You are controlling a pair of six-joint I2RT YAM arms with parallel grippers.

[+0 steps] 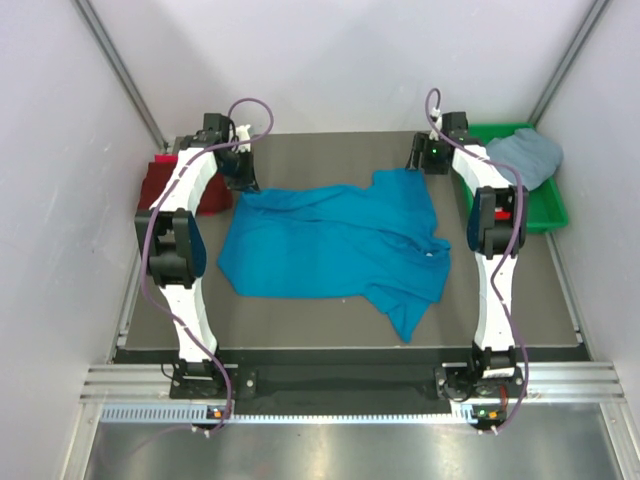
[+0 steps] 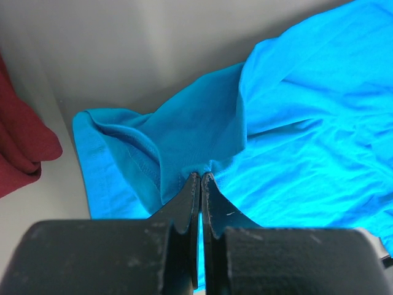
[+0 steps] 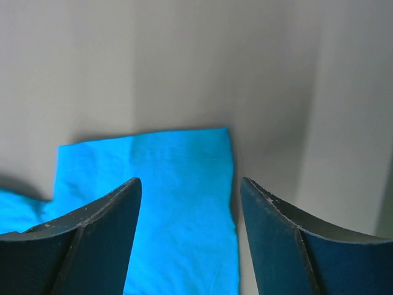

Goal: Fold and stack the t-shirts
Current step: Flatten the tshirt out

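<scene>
A bright turquoise-blue t-shirt lies spread and rumpled across the middle of the dark mat. My left gripper is at its back left corner and is shut on a pinch of the turquoise cloth, with a fold bunched up in front of the jaws. My right gripper is open over the shirt's back right part; a flat square edge of the turquoise cloth lies below, between its fingers. A dark maroon shirt lies at the far left and also shows in the left wrist view.
A green plastic bin stands at the back right and holds a pale grey-blue shirt. White walls close in the back and both sides. Both arm bases stand at the near edge.
</scene>
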